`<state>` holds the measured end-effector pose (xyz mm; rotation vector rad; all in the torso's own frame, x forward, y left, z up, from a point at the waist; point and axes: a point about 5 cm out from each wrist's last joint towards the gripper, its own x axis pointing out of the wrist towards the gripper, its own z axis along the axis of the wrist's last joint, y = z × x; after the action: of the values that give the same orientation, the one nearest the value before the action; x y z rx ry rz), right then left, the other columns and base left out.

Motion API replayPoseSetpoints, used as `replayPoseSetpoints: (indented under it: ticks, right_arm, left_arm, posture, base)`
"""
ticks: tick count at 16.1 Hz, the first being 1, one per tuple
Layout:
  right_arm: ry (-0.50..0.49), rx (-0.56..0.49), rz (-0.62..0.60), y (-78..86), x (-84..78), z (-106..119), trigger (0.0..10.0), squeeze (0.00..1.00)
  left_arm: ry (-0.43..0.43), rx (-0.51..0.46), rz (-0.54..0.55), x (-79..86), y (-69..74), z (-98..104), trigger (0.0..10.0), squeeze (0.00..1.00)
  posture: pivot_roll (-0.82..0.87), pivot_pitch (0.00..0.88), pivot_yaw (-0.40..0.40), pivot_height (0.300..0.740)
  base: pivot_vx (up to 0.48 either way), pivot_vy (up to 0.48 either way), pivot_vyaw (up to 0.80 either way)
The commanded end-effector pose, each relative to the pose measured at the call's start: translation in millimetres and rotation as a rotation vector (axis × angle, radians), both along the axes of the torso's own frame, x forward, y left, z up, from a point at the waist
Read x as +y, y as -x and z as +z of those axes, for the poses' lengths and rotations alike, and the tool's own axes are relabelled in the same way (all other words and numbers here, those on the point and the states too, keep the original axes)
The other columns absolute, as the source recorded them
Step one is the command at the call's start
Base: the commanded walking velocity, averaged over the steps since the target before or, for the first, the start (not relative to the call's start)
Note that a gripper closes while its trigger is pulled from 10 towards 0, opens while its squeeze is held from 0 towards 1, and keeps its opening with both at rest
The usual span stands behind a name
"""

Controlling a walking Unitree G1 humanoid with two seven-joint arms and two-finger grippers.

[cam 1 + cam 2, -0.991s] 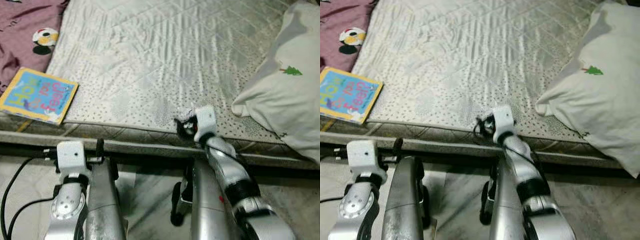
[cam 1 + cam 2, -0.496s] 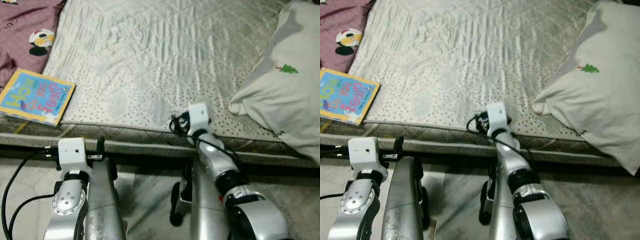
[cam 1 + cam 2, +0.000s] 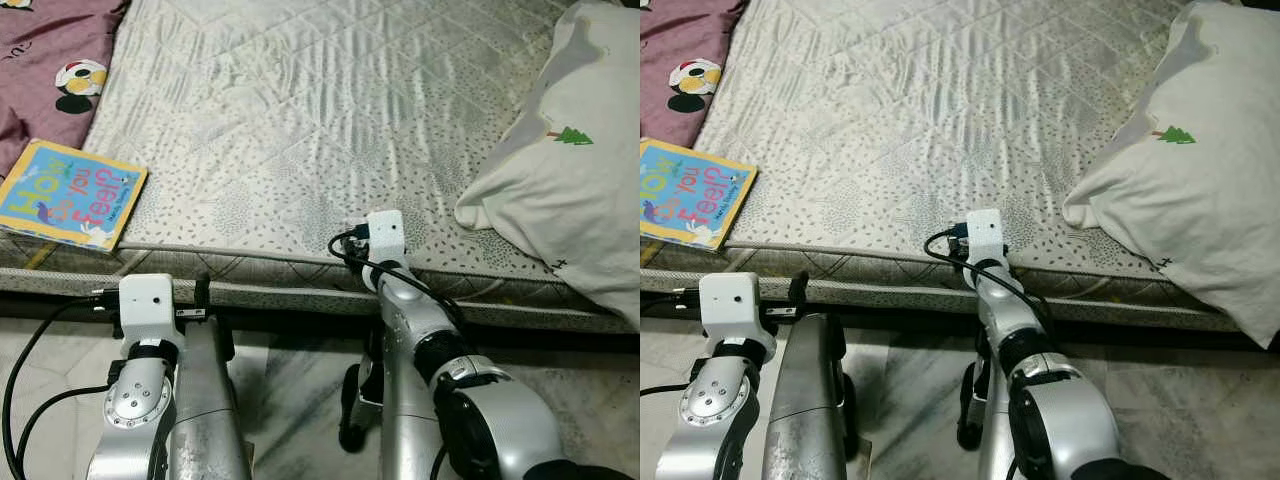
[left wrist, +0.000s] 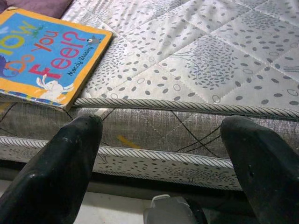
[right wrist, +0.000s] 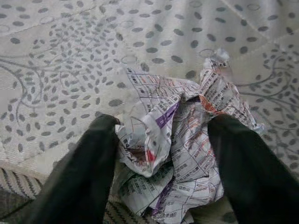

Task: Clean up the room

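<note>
A crumpled printed paper [image 5: 177, 140] lies on the quilted mattress [image 3: 300, 100], close to its near edge. My right gripper [image 5: 163, 126] is open, with one black finger on each side of the paper and both touching its folds. In the eye views the right wrist [image 3: 385, 232] reaches over the mattress edge and covers most of the paper. A colourful children's book [image 3: 70, 195] lies flat at the near left corner of the bed. My left gripper [image 4: 161, 123] is open and holds nothing. It sits low in front of the mattress side, to the right of the book [image 4: 44, 56].
A white pillow [image 3: 560, 170] with a small green tree print fills the right side of the bed. A purple patterned blanket [image 3: 45, 60] lies at the far left. Pale tiled floor [image 3: 290, 390] runs under my arms, and a black cable loops by my left arm.
My right wrist has moved down at the mattress edge and now hides the crumpled paper. The left arm has stayed put.
</note>
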<state>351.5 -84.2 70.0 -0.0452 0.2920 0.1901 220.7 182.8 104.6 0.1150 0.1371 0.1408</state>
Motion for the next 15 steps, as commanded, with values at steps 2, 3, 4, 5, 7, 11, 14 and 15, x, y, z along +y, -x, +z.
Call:
replayPoseSetpoints:
  ticks: [2, 3, 4, 5, 7, 11, 14, 15]
  right_arm:
    - [-0.005, 0.062, -0.006, 7.6, 0.1, -13.6, 0.0, 0.00]
    - [-0.002, 0.067, -0.015, 8.2, -2.8, -15.4, 0.0, 0.00]
    - [0.001, 0.068, -0.030, 8.5, -7.3, -17.2, 0.0, 0.00]
    - [0.002, 0.069, -0.035, 8.6, -8.5, -17.5, 0.0, 0.00]
    - [0.003, 0.070, -0.050, 8.0, -13.3, -17.7, 0.0, 0.00]
    - [-0.019, 0.071, -0.073, 3.2, -19.6, -13.2, 0.0, 0.00]
    - [-0.033, 0.055, -0.084, -3.2, -22.4, -4.9, 0.0, 0.00]
    - [-0.037, 0.042, -0.087, -6.7, -24.1, 0.1, 0.0, 0.00]
  left_arm:
    - [-0.002, 0.015, 0.008, -1.5, 2.9, -1.9, 10.0, 0.00]
    - [0.002, 0.014, 0.008, -2.4, 2.2, -1.8, 10.0, 0.00]
    - [0.006, 0.014, 0.007, -3.2, 0.6, -1.7, 10.0, 0.00]
    - [0.007, 0.013, 0.007, -3.4, -0.1, -1.6, 10.0, 0.00]
    - [0.011, 0.007, 0.005, -4.9, -4.4, -0.7, 10.0, 0.00]
    - [0.022, -0.016, 0.014, -5.4, -13.9, 1.2, 10.0, 0.00]
    - [0.027, -0.034, 0.018, -5.0, -25.3, 3.1, 10.0, 0.00]
    - [0.026, -0.038, 0.003, -6.3, -33.0, 2.9, 10.0, 0.00]
  posture:
    - [0.18, 0.283, -0.067, 0.553]
    - [0.17, 0.280, -0.066, 0.553]
    - [0.17, 0.274, -0.063, 0.553]
    - [0.17, 0.274, -0.063, 0.553]
    - [0.17, 0.260, -0.066, 0.553]
    - [0.16, 0.218, -0.071, 0.553]
    - [0.15, 0.182, -0.073, 0.553]
    - [0.15, 0.159, -0.071, 0.553]
  base:
    - [0.000, 0.000, 0.00]
    - [0.000, 0.000, 0.00]
    - [0.000, 0.000, 0.00]
    - [0.000, 0.000, 0.00]
    - [0.000, 0.000, 0.00]
    - [0.000, 0.000, 0.00]
    - [0.000, 0.000, 0.00]
    - [0.000, 0.000, 0.00]
